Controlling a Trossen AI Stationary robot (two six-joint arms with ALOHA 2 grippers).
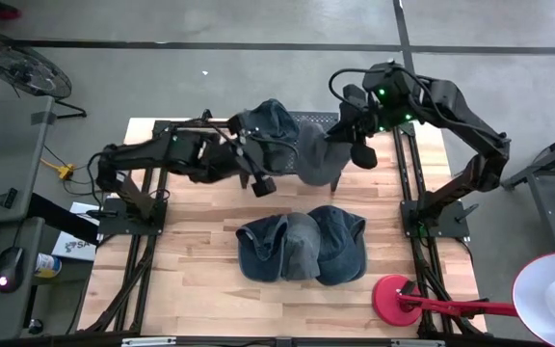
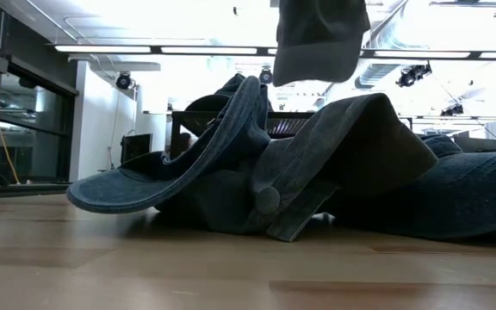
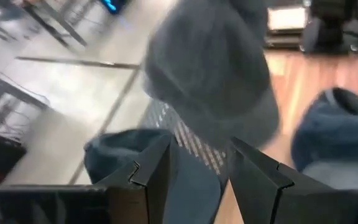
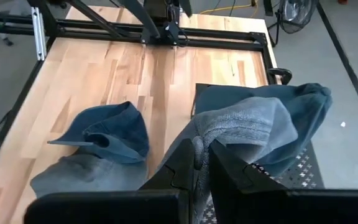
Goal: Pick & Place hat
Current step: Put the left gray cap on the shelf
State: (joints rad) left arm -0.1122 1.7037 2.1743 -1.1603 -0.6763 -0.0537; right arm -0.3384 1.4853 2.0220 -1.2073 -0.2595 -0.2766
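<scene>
A grey hat (image 1: 314, 162) hangs in the air over the table's far middle, with my right gripper (image 4: 201, 154) shut on it; the low view shows it dangling (image 2: 317, 39) above the table. Left of it a blue hat (image 1: 273, 120) lies on a dark mesh tray (image 4: 303, 169) at the far edge. A heap of blue and grey hats (image 1: 302, 246) lies at mid-table. My left gripper (image 1: 263, 183) hovers left of the grey hat, open, with nothing between its fingers (image 3: 157, 168). My right gripper pinches a bunched fold of the grey hat's cloth (image 4: 211, 138) between its two fingers. The fingers come slanting down from the table's far right. The hat hangs below them, lifted clear of the table and the heap.
A red lamp base (image 1: 393, 294) with a red arm and a white shade (image 1: 552, 294) stands at the near right corner. Black frame rails (image 1: 412, 183) run along the table's left and right sides. Bare wood (image 1: 200, 280) lies left of the heap.
</scene>
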